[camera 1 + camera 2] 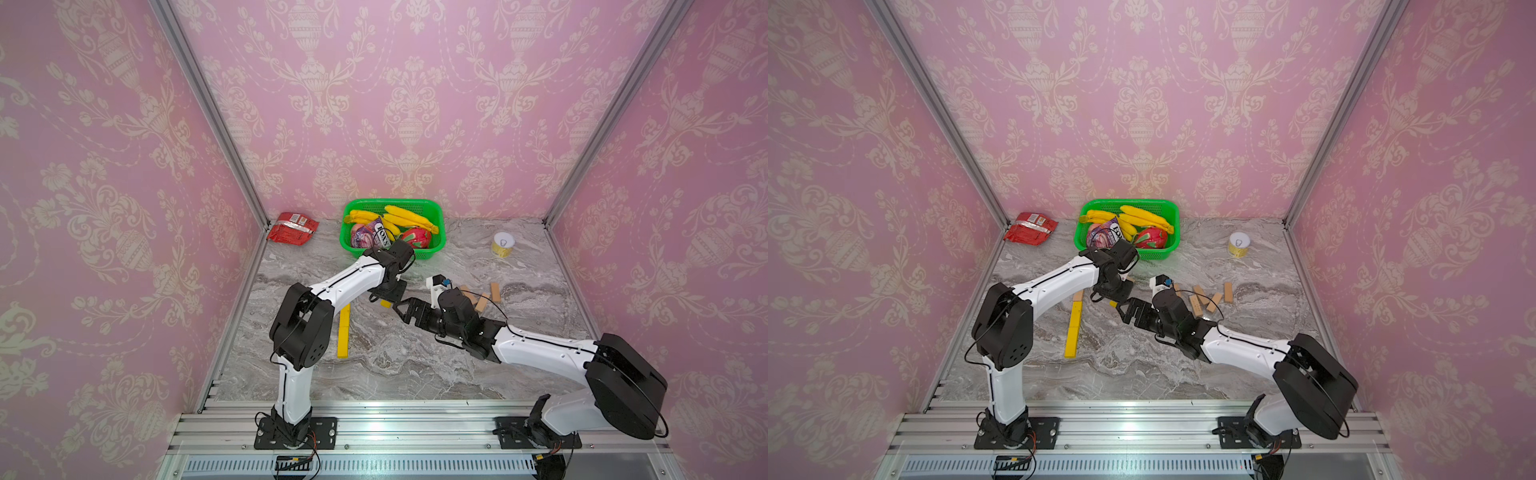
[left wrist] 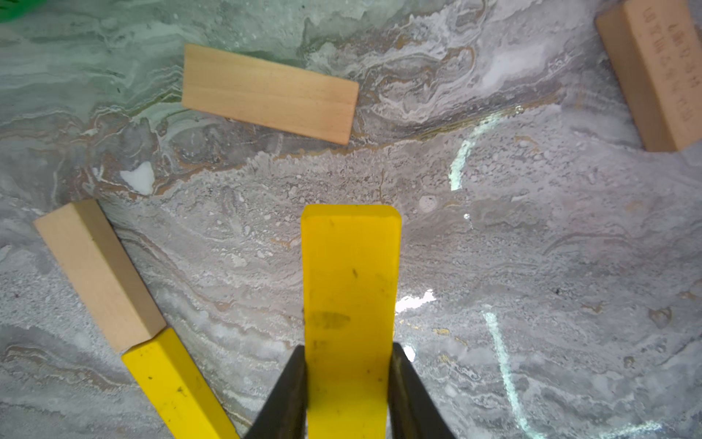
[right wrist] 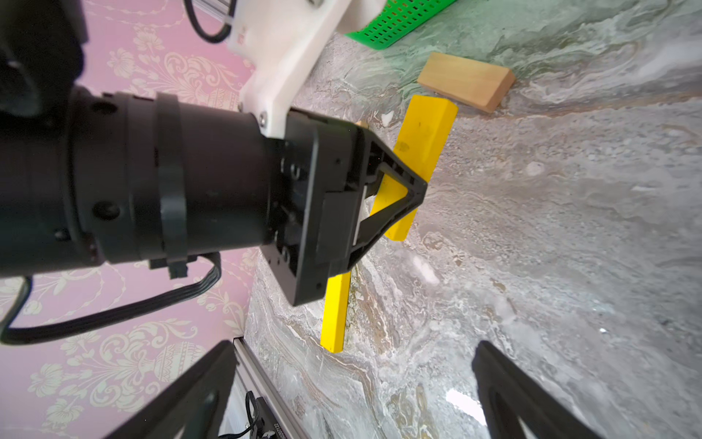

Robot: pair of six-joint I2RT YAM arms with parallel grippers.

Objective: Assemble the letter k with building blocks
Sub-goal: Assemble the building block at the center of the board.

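I am on a slanted arm of the letter k: my left pincer (image 2: pixel 348 351) is pinching a yellow block (image 2: pixel 351 273) across its width. The block juts out ahead of the fingers, low at the marbled surface (image 1: pixel 395 365); whether it touches I cannot tell. The stem (image 1: pixel 344 332) lies near it but apart. It is two yellow bars end to end, with a tan stem block (image 2: pixel 98 273) butted onto the end toward the green basket (image 1: pixel 436 208). My right pincer (image 3: pixel 353 353) hangs spread wide and empty, close to the left one and facing it. As I judge it, the next move calls for turning the held block to a slant, bringing its near end up to the middle of the stem, and setting it flat. I should spread the fingers only once it rests, without nudging the stem out of line. By my count there are three yellow blocks: two in the stem and one in my grip. Of tan wood I make out seven: the one in the stem, one loose tan block (image 2: pixel 269 93) lying flat toward the basket, and a cluster (image 1: pixel 1204 299) of five beside my right wrist. The wrist hides part of one, so that last figure is unsure.
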